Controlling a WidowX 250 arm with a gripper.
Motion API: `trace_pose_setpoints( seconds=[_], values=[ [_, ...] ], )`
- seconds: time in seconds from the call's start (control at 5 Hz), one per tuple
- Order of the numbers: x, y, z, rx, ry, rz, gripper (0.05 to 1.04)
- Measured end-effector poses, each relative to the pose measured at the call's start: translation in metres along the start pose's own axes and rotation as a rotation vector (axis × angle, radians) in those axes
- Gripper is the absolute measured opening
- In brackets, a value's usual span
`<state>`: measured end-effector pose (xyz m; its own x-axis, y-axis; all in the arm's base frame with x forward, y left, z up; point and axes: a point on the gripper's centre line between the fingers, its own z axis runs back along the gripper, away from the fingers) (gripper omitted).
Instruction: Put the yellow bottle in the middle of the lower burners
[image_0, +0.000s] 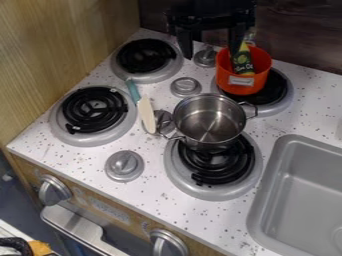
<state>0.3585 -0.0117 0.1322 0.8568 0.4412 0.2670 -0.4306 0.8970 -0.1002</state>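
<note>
Trouble: if our gripper (211, 54) (fingers apart) descends off-centre, we could tip the orange pot (242, 87) and yellow bottle (242, 62).

Setting: toy kitchen.
Four coil burners (92, 111), round knobs (124, 165), steel pot (209, 121) and grey sink basin (304, 195) on a speckled countertop (167, 215).

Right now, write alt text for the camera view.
A black gripper hangs open over a toy stove, near a yellow bottle in an orange pot on the upper right burner. A steel pot sits partly on the lower right burner, with a teal-handled utensil to its left and a grey sink at right.
</note>
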Motion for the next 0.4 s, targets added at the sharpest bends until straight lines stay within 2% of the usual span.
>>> trace_pose_setpoints(
  seconds=[0.2, 0.4],
  values=[
    [-0.004, 0.002, -0.012, 0.020, 0.025, 0.007, 1.001],
    [-0.001, -0.009, -0.024, 0.038, -0.028, -0.017, 1.001]
  ],
)
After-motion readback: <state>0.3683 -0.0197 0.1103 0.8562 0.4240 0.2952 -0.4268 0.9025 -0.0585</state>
